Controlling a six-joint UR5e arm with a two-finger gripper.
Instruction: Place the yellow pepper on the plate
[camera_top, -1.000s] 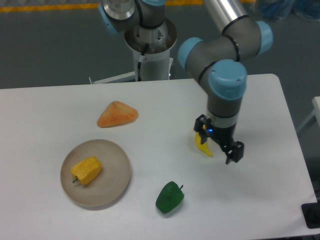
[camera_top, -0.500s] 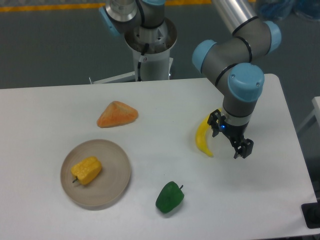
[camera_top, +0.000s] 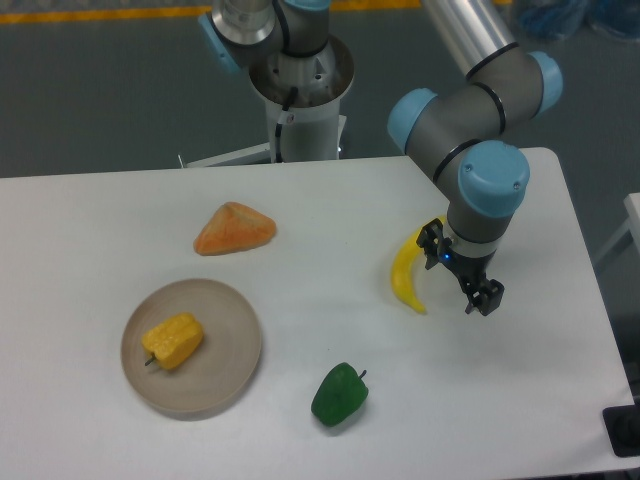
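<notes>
plate (camera_top: 228, 375): round beige-grey disc sat at the front left of the white table (camera_top: 330, 215), whole rim in view.
yellow pepper (camera_top: 174, 340): was lying on the plate, a bit left of its middle. long axis ran diagonal, blocky end up toward the back right, short dark stem poking out toward the front left. the stem was tiny and kinda hard to make out.
orange wedge (camera_top: 234, 229): sat behind the plate, well apart from it, pointy end toward the back.
green pepper (camera_top: 340, 393): near the front edge, right of the plate, thin stem sticking up to the right.
banana (camera_top: 405, 276): curved, lying just left of the gripper, its upper tip partly tucked behind the fingers.
gripper (camera_top: 461, 270): hung over the table on the right, fingers spread apart with nothing between them. whether it touched the banana, couldn't tell.
arm: upper part cut off by the top edge.
</notes>
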